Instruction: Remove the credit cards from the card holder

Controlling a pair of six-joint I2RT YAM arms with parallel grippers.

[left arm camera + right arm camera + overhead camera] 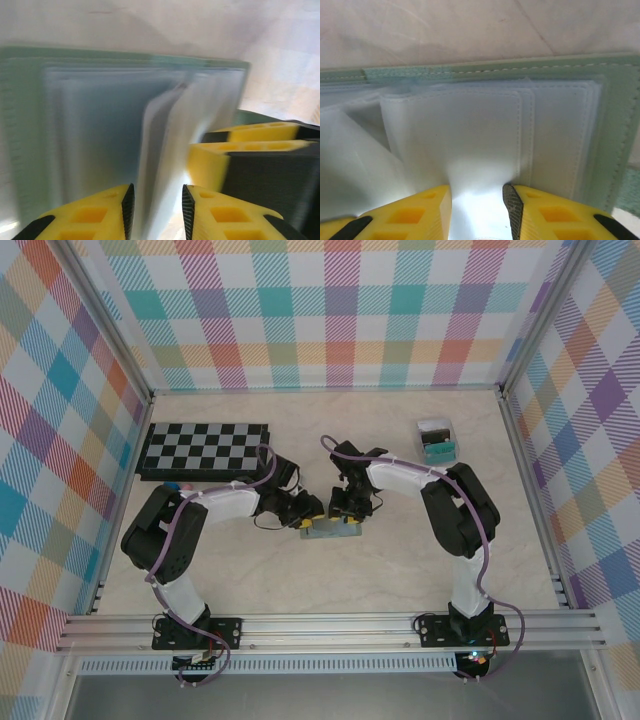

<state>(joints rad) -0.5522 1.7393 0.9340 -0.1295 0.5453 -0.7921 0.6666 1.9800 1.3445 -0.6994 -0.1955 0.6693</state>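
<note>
Top external view: the card holder (328,532) is lying open on the table (400,570), near centre, between both arms. The left hand (306,522) is reaching onto its left end and the right hand (346,512) onto its far edge.

Left wrist view: the left hand is standing partly open, straddling an upright pocket leaf (155,150) without clamping it.

Right wrist view: the right hand is standing partly open around a raised clear pocket (475,150). Whether it is gripping this cannot be told.

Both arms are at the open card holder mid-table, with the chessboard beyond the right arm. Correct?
No: the top external view shows the chessboard beyond the left arm. Both arms are at the open card holder mid-table.
</note>
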